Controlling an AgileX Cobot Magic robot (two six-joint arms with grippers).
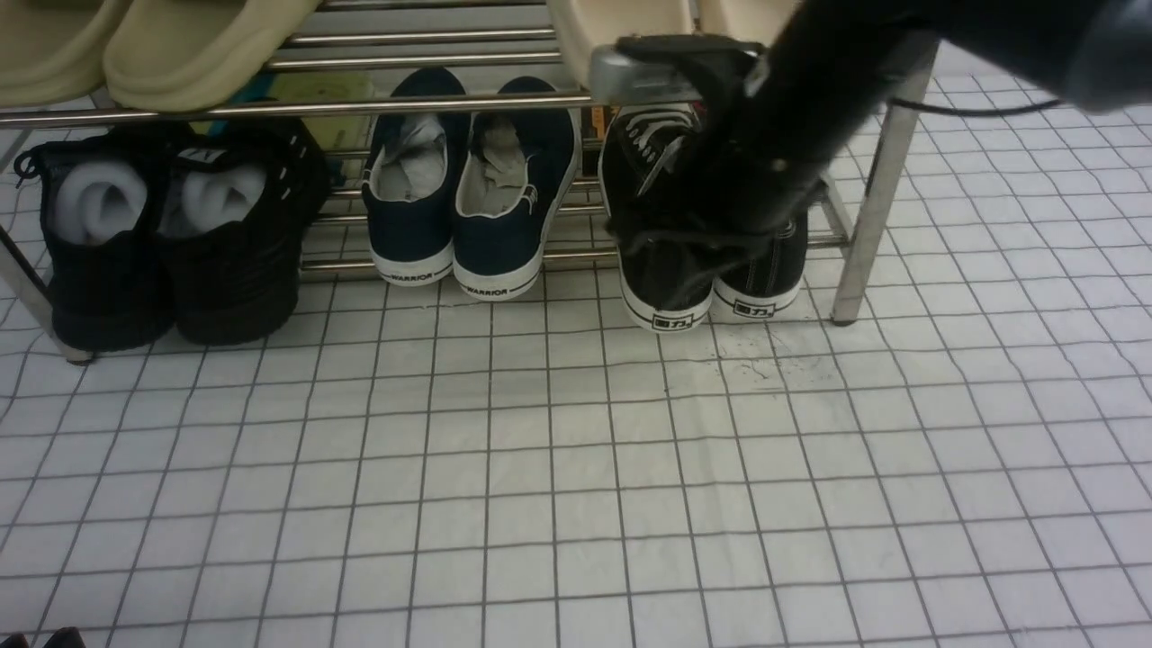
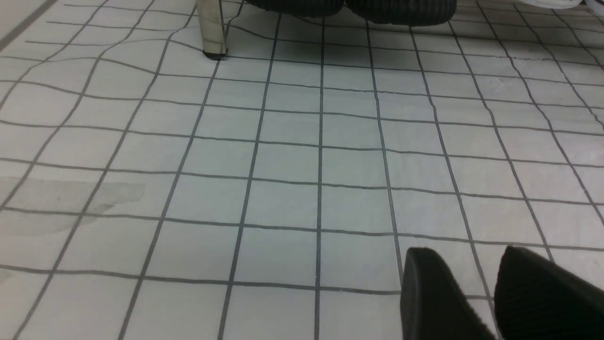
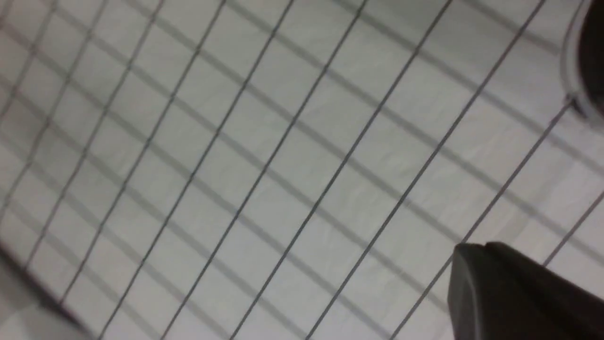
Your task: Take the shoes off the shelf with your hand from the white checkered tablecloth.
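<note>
The shoes, black canvas sneakers with white soles, stand heel-out at the right end of the shelf's lower tier. My right arm reaches down from the upper right and covers their tops; its fingers are lost against the dark canvas there. In the blurred right wrist view the right gripper is shut, with nothing between its fingers, over the white checkered tablecloth. A white-rimmed dark shoe edge shows at that view's corner. The left gripper hangs open and empty above the tablecloth.
Navy WARRIOR slip-ons sit mid-shelf and black knit shoes stuffed with white paper at the left. Beige slippers lie on the top tier. A chrome post stands right of the sneakers, and another post shows ahead in the left wrist view.
</note>
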